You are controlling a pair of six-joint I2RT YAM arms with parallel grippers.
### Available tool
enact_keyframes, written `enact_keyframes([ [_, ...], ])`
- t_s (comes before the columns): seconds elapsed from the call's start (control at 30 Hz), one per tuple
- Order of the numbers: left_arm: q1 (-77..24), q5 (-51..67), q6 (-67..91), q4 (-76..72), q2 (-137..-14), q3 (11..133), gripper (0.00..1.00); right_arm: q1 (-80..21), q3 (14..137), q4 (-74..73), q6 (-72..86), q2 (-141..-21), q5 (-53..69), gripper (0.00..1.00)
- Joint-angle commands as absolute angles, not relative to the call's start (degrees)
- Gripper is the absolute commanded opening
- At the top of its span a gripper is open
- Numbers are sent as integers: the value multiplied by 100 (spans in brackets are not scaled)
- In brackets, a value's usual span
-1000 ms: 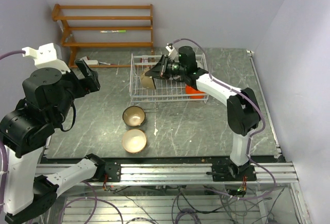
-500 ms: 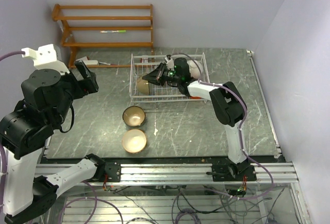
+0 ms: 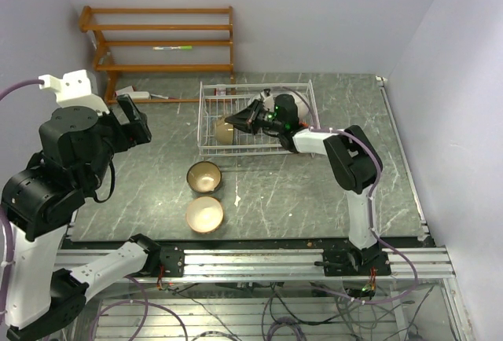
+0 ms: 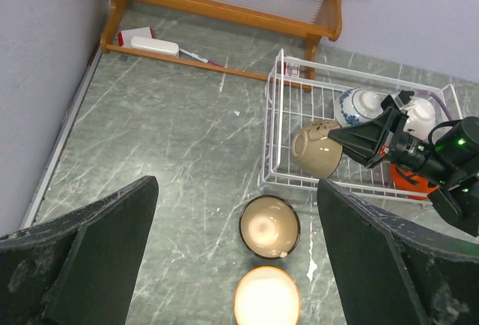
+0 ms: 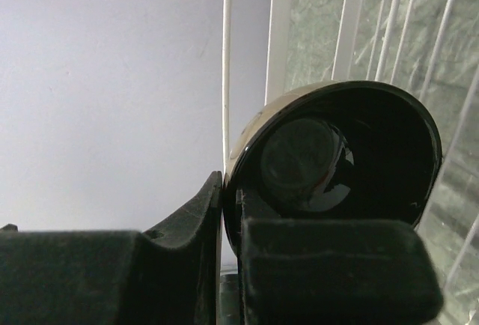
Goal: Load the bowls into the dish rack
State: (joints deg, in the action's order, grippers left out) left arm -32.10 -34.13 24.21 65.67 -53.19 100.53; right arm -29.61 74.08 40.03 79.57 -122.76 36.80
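the right gripper (image 4: 335, 138) is reaching into the left end of the dish rack (image 4: 274, 139), and its jaws are pinching the rim of a black-lined bowl (image 4: 316, 150), one finger inside and one outside. the wrist view is showing a glossy black inside; from the left arm's camera the outside is looking beige. the bowl is lying tipped on its side within the rack's walls, mouth facing the gripper. i can't tell whether it is resting on the wires or hanging just above them.

further right in the rack a blue-and-white bowl (image 4: 358, 105) is sitting bottom up, with a white bowl (image 4: 420, 114) just beside it. an orange-red bowl (image 4: 410, 180) is peeking out from under the right arm at the near side.

two bowls are waiting on the table (image 3: 157, 170), outside the rack and near its front-left corner: a brown bowl (image 3: 203, 176) with a tan inside, and a cream bowl (image 3: 204, 214) just in front of it. both are sitting upright.

the left gripper (image 4: 236, 186) is hanging high over the left of the table, well apart from everything, its jaws spread wide and gripping nothing.

a wooden shelf (image 3: 157, 38) is standing against the back wall.
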Motion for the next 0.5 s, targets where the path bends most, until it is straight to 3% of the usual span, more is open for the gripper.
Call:
enact_keyframes([
  [0.0, -3243, -3442, 2388, 6391, -5325, 9953, 99, -2850, 7119, 3650, 7788, -12111, 3543, 5],
  [0.47, -3242, -3303, 2373, 6176, -5482, 9829, 99, -2390, 6929, 2890, 7210, -11695, 3498, 19],
])
